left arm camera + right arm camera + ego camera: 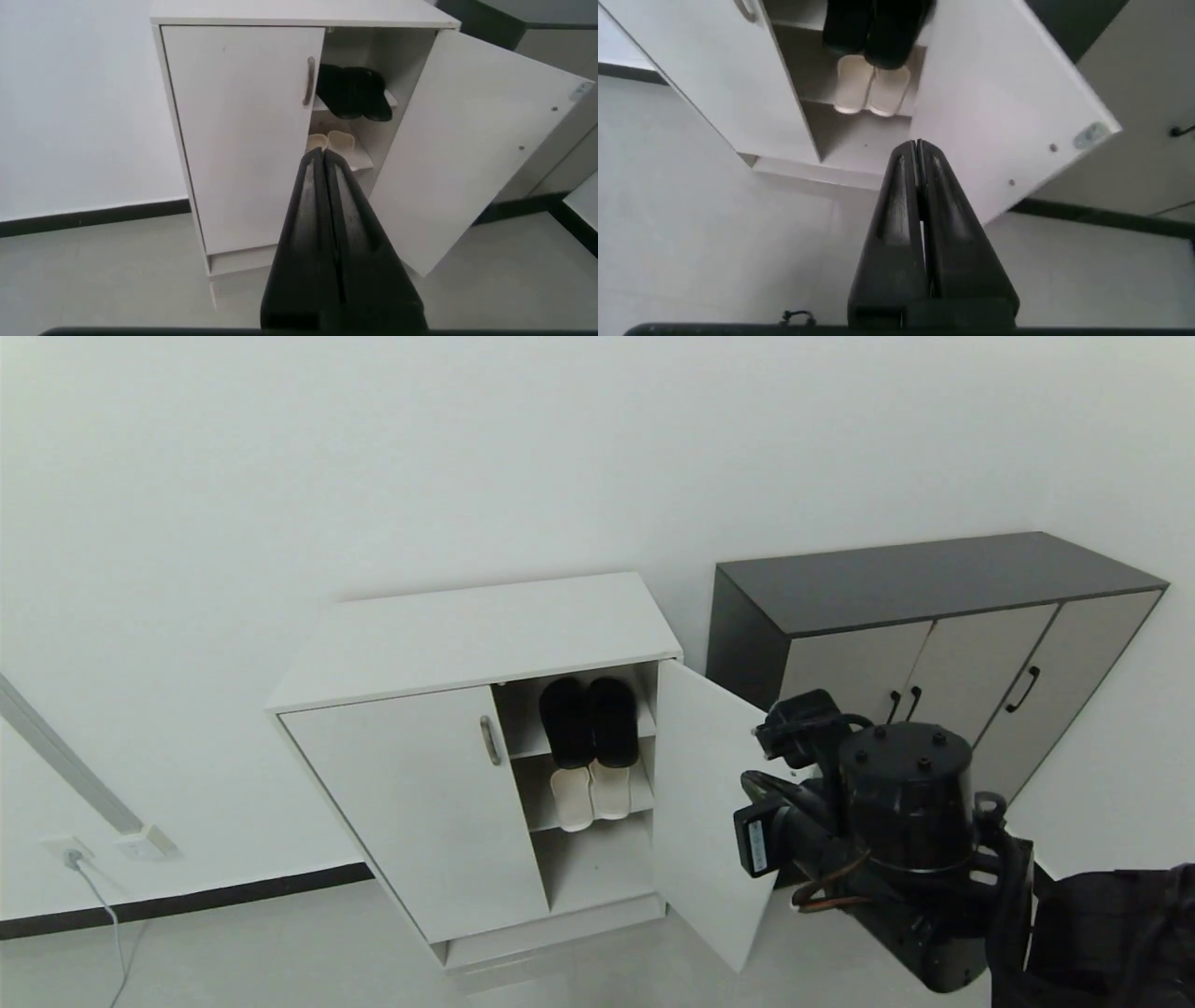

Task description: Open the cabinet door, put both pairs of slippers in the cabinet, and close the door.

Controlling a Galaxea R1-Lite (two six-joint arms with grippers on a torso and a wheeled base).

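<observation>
- Left tool (322,157) is being held with its fingers pressed together and nothing between them, and it is being pointed at the white cabinet (243,121) from in front.
- Right tool (918,147) is likewise being held with its fingers together and empty, and it is being aimed toward the cabinet's lowest compartment and the inner face of the right door (1008,93).
- The right arm (896,821) is being held near the free edge of that door in the head view.
- The right door is being seen swung wide open, while the left door (420,803), with its metal handle (489,740), is being seen shut.
- The black slippers (590,721) are being carried by the upper shelf, side by side and touching.
- The white slippers (590,791) are being carried by the middle shelf, directly under the black pair and also side by side.
- The white cabinet is being borne by a pale floor (280,952) against a white wall (373,448), with a dark cabinet (934,579) just beside it on the robot's right, doors shut.
- A wall socket (65,849) with a cable (107,915) is being seen low on the wall, well to the left.
</observation>
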